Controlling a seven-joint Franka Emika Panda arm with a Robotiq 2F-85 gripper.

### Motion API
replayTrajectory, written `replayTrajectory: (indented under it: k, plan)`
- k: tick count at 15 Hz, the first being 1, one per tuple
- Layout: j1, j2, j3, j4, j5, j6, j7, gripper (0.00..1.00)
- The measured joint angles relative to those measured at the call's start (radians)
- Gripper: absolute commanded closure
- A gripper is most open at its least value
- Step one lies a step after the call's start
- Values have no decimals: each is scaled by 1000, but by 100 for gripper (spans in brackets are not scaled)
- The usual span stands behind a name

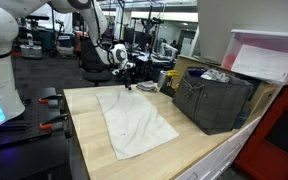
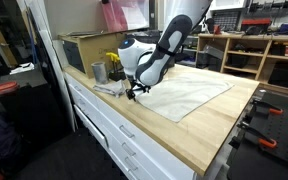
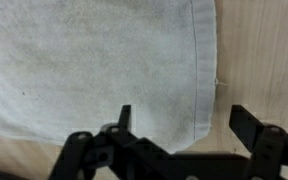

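Note:
A white towel (image 1: 136, 120) lies spread flat on the wooden table (image 1: 209, 150), seen in both exterior views; it also shows as the towel (image 2: 189, 92). My gripper (image 1: 128, 82) hangs low over the towel's far corner, and in an exterior view the gripper (image 2: 134, 93) sits just above the table top. In the wrist view the gripper (image 3: 181, 118) stands open, its two black fingers (image 3: 248, 122) straddling the hemmed corner of the towel (image 3: 94, 70). Nothing is held between them.
A dark crate (image 1: 216, 98) with clutter stands on the table beside the towel, a white bin (image 1: 266, 55) above it. A metal cup (image 2: 99, 72) and small items (image 2: 109, 88) lie near the gripper. The table edge (image 2: 134, 125) drops to white drawers.

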Motion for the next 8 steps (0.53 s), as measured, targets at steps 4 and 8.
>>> replayTrajectory:
  k: [4,8]
  plan:
    - [8,9,-5,3,-7,0,0,0]
    - [36,12,-27,4,-59,0,1,0]
